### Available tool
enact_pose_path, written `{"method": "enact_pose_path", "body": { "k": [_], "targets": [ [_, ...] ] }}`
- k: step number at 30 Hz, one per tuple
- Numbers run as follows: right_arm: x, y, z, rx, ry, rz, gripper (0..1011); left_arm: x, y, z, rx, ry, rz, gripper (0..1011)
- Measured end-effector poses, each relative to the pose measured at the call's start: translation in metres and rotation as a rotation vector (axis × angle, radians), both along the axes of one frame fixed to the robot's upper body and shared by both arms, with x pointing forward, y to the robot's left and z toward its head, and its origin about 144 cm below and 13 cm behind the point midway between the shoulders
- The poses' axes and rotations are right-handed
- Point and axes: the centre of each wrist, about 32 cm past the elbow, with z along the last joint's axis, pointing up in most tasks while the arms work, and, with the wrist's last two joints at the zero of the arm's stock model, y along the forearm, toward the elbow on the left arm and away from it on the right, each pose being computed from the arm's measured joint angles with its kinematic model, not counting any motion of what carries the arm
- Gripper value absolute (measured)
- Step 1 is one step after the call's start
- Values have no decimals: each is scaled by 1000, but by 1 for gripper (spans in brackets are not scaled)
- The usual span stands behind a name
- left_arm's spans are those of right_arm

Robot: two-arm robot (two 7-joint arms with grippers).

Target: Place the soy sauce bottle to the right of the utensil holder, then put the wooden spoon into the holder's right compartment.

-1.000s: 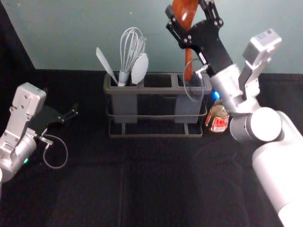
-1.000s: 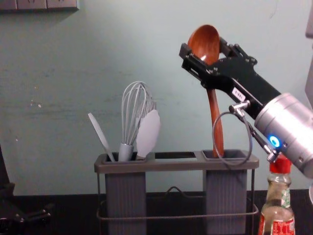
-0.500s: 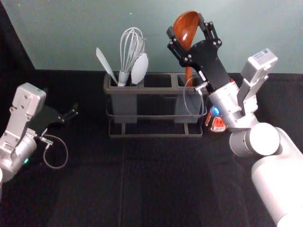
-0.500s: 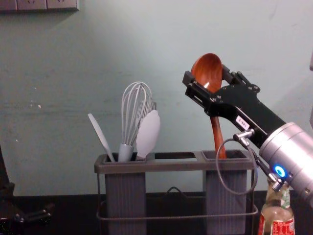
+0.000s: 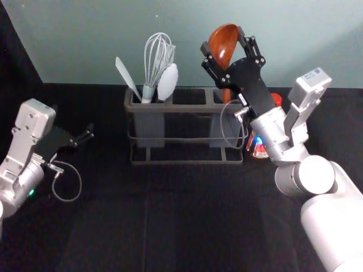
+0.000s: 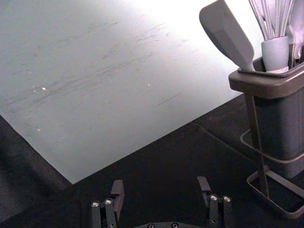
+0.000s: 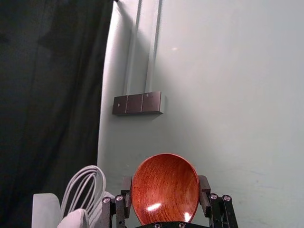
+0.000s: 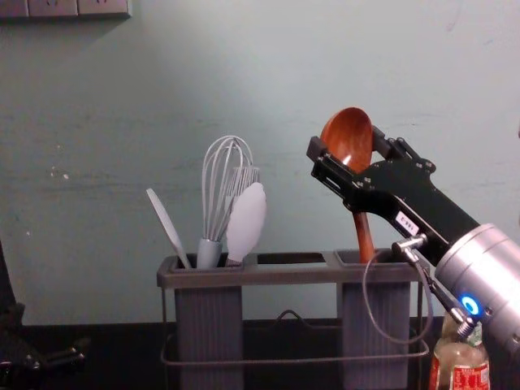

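Right end effector [image 5: 224,39] raised, fingers clamped; left end effector [image 5: 72,119] parked, fingers apart.

white right arm [image 5: 332,224], silver wrist [image 8: 486,272], blue ring light [image 8: 470,305], black fingers [image 8: 331,172], thin cable [image 8: 366,297], apparently lettered label [image 8: 406,221]

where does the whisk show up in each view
head view: whisk, left of centre, in the left compartment of the utensil holder
chest view: whisk, left of centre, same compartment
left wrist view: whisk, beside a pale spatula
right wrist view: whisk, near the wooden spoon
shared landmark: the pale wall behind
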Motion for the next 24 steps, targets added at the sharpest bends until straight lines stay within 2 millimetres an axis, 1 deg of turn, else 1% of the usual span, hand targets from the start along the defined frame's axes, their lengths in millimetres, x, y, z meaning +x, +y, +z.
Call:
{"method": "enact_pose_path", "body": {
  "k": [24],
  "targets": [
    [-9, -5, -10, 0, 14, -6, 839, 0, 0, 0, 0, 0, 0, 1011]
  ]
}}
